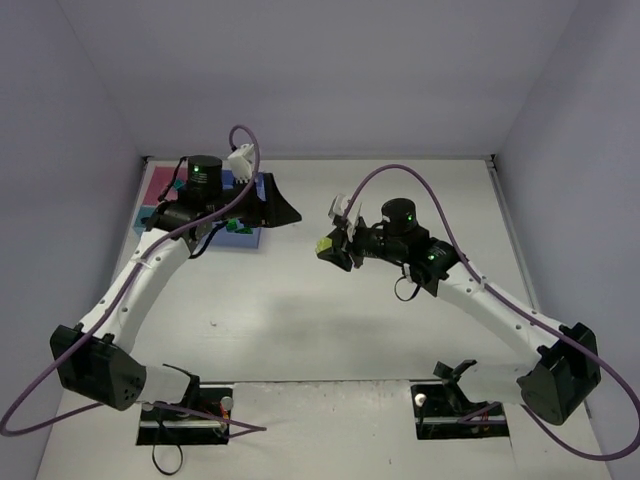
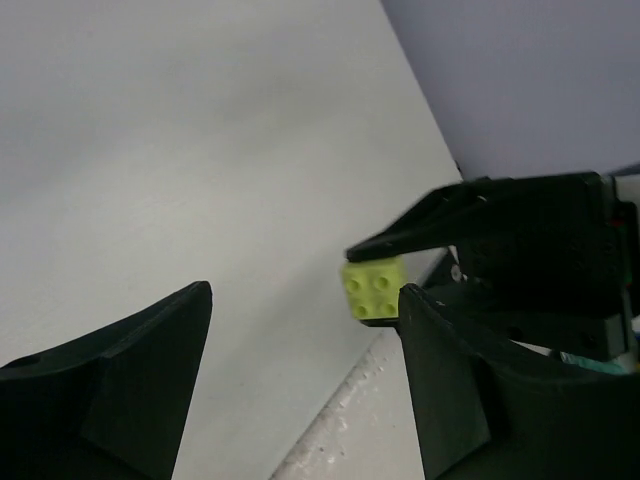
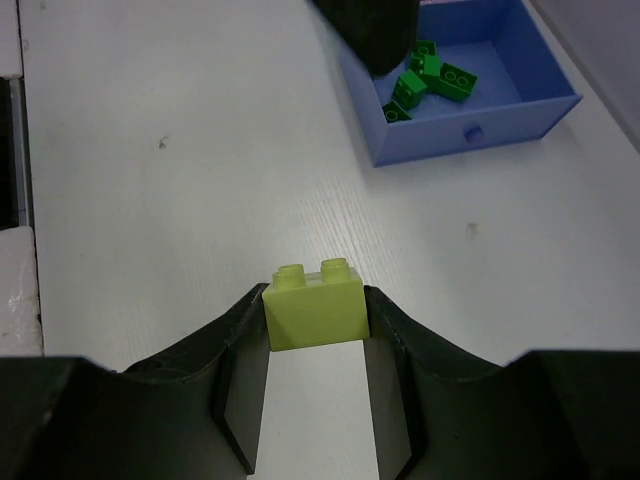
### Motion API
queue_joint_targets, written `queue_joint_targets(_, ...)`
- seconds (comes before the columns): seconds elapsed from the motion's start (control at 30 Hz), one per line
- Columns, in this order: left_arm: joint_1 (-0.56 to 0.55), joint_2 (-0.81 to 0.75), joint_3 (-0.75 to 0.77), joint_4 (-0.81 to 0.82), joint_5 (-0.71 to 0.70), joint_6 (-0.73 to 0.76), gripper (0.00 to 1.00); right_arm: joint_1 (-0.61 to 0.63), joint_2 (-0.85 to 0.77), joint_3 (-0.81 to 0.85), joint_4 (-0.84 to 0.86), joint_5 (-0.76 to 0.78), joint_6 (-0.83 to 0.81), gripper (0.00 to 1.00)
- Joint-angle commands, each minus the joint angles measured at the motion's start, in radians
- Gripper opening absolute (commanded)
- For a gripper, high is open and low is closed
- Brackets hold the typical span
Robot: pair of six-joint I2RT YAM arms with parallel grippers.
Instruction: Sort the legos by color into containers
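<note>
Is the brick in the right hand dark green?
No, the brick clamped between the fingers of the right hand is yellow-green.

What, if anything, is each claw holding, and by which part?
The right claw pinches a small yellow-green plastic lego brick by its two opposite side faces, studs facing out from the fingertips. The left claw is open and holds nothing.

White table [image 3: 150,200] with a few tiny dark specks [image 3: 163,143], blue tray [image 3: 470,135] sitting on it well ahead of the right fingers [image 3: 235,380] and off to their right, pink tray [image 1: 160,182] on it too, past the blue one, farther from those fingers
</note>
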Motion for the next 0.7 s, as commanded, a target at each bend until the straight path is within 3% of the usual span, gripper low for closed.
queue_joint_targets(0.0,-0.088,-0.041,-0.021,0.051,0.099,-0.076,0.69,0.0,0.01,0.061,0.082,-0.061,-0.028,0.06)
queue_joint_targets(0.2,-0.191,-0.06,-0.065,0.106,0.055,-0.108,0.69,0.006,0.016,0.079,0.076,-0.084,-0.027,0.08)
queue_joint_targets(0.47,-0.225,-0.038,-0.064,0.103,0.004,-0.104,0.68,0.017,0.004,0.073,0.07,-0.087,-0.021,0.08)
queue_joint_targets(0.67,-0.23,0.002,-0.065,0.129,-0.002,-0.143,0.57,0.023,-0.014,0.061,0.07,-0.075,-0.016,0.08)
